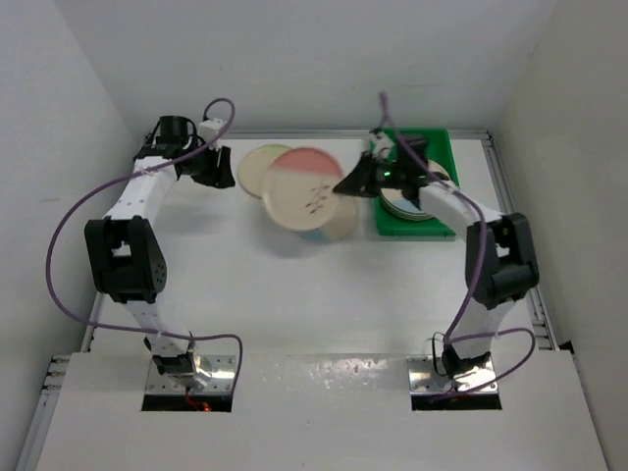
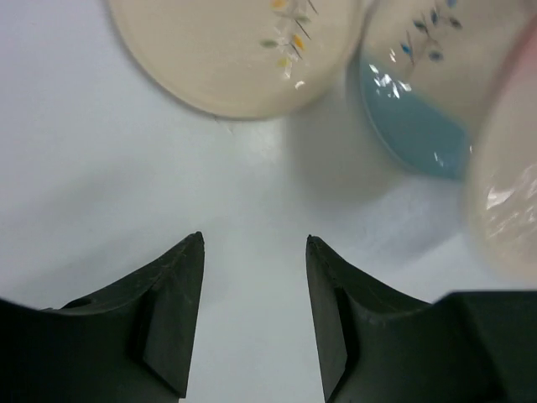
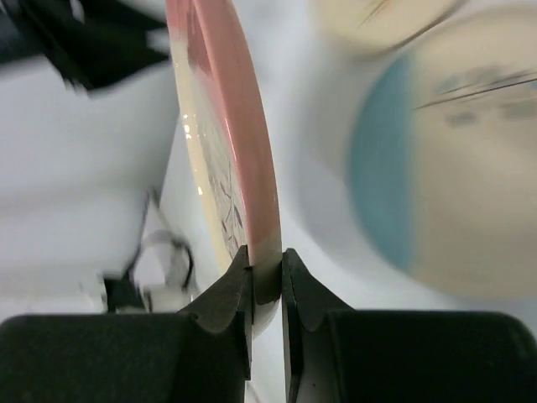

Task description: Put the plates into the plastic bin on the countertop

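The right jaws are clamped on the rim of a pink plate (image 3: 243, 143). The left jaws stand apart over the tabletop (image 2: 252, 193), near a cream plate (image 2: 218, 59).

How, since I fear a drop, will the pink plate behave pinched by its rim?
Probably stiff: the pink plate shows no bend though the right jaws pinch only its rim. Its glossy glaze shows highlights, so it may slip or swing in that narrow grip. It looks ceramic, so it is likely heavy for its size and apt to chip if dropped.
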You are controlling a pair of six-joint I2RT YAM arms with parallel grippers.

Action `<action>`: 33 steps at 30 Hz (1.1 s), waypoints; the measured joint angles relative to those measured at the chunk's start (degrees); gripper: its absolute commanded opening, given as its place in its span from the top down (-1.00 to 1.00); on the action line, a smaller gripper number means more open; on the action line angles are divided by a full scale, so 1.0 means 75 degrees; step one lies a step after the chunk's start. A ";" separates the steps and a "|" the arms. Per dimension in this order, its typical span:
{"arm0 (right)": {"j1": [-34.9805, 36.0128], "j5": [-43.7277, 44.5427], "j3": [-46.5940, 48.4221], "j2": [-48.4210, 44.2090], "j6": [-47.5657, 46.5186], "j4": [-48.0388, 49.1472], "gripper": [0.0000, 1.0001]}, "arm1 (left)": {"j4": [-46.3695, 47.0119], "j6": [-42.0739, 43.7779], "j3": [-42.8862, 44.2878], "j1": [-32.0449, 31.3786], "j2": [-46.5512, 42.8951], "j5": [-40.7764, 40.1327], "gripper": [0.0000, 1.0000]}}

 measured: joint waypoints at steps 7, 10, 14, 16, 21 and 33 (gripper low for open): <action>-0.3407 0.1582 -0.2066 -0.1271 0.1731 0.1804 1.00 | 0.0752 -0.2250 0.1320 0.0061 0.1958 -0.0702 -0.22; -0.4208 0.2463 -0.2771 -0.1376 0.2130 0.1845 1.00 | 0.0895 -0.2696 0.1769 -0.0073 0.2754 -0.1303 -0.25; -0.4564 0.2532 -0.3156 -0.1434 0.2445 0.1845 1.00 | 0.0991 -0.3072 0.2512 -0.0332 0.3550 -0.1900 -0.34; -0.4622 0.2570 -0.3191 -0.1475 0.2407 0.1865 1.00 | 0.1148 -0.3217 0.2815 -0.0414 0.3832 -0.2072 -0.34; -0.4779 0.2629 -0.3518 -0.1480 0.2375 0.1944 1.00 | 0.1373 -0.3418 0.3022 -0.0574 0.4339 -0.2282 -0.34; -0.4564 0.3351 -0.1868 -0.0612 0.1317 -0.0050 -0.43 | 0.1728 -0.3424 0.3552 -0.0743 0.4975 -0.2646 0.34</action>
